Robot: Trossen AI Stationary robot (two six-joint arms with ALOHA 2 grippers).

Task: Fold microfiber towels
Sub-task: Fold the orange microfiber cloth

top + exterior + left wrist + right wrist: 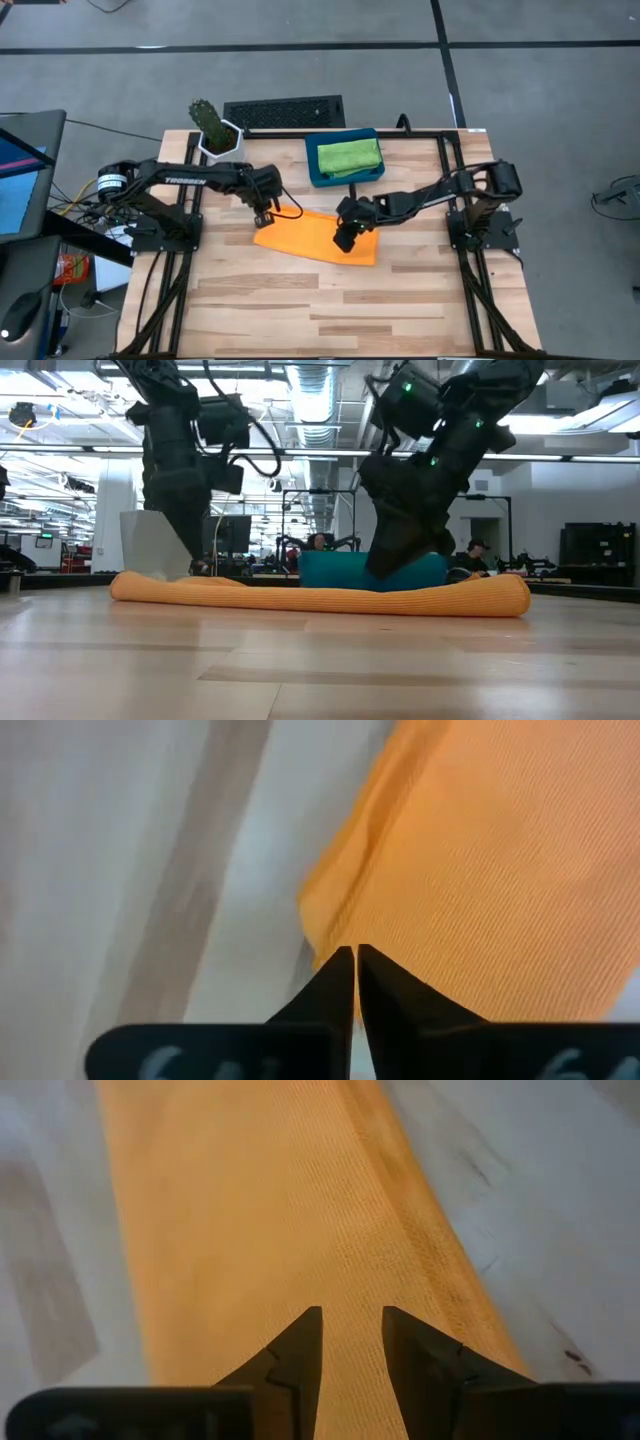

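— Two grippers on the flat orange microfiber towel [315, 238], then?

— Yes. I have the left gripper [264, 214] at the towel's corner nearest the white hexagonal plant pot [219, 140], its fingers pressed together at the cloth's edge; I can't tell whether any fabric is pinched between them.

— And the other?

— My right gripper [345, 238] sits on the towel's far end from that pot, jaws partly apart with cloth beneath them, nothing visibly gripped.

— Anything else?

— I see a folded green microfiber towel [348, 156] lying in the dark-blue rectangular tray [314, 170] beside the pot.
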